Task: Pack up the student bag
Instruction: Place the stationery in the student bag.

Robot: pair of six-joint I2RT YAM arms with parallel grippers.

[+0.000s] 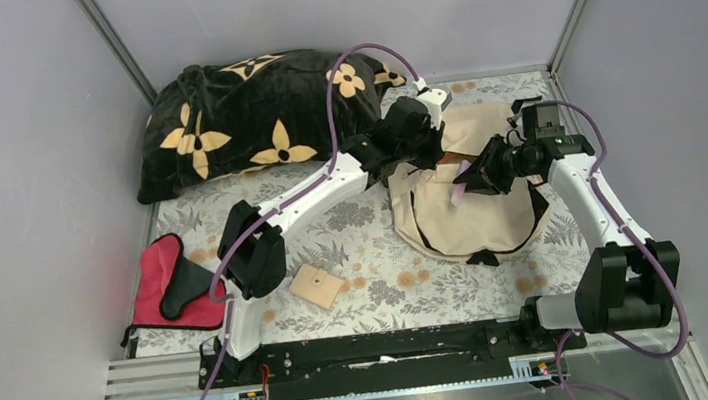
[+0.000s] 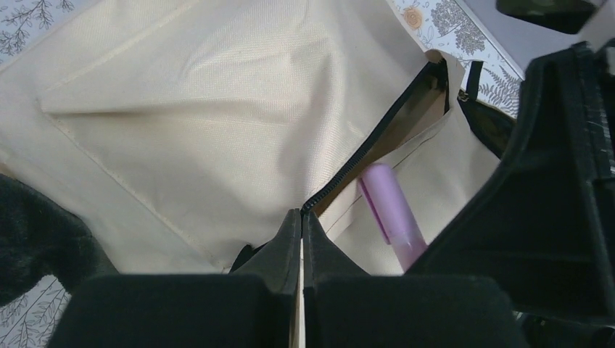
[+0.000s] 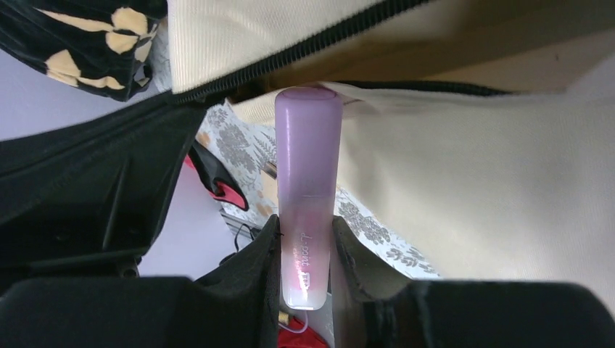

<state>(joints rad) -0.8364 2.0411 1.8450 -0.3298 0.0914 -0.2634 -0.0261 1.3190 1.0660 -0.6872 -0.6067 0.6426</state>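
The student bag (image 1: 477, 211) is a cream fabric backpack lying flat at the right of the table, its dark zipper (image 2: 377, 138) partly undone. My left gripper (image 1: 424, 147) is at the bag's upper left edge. In the left wrist view it (image 2: 302, 217) is shut, pinching the bag (image 2: 217, 94) right at the end of the zipper. My right gripper (image 3: 304, 225) is shut on a translucent purple pen case (image 3: 307, 159). The case (image 1: 460, 188) points at the gap under the lifted zipper edge (image 3: 290, 51), and its tip touches the mouth of the bag (image 3: 471, 167).
A large black pillow (image 1: 250, 116) with tan flowers lies at the back left, close behind the left gripper. A red-and-black pouch (image 1: 173, 281) sits at the left edge. A small tan square (image 1: 317, 285) lies on the floral cloth near the left arm's base. Grey walls close in three sides.
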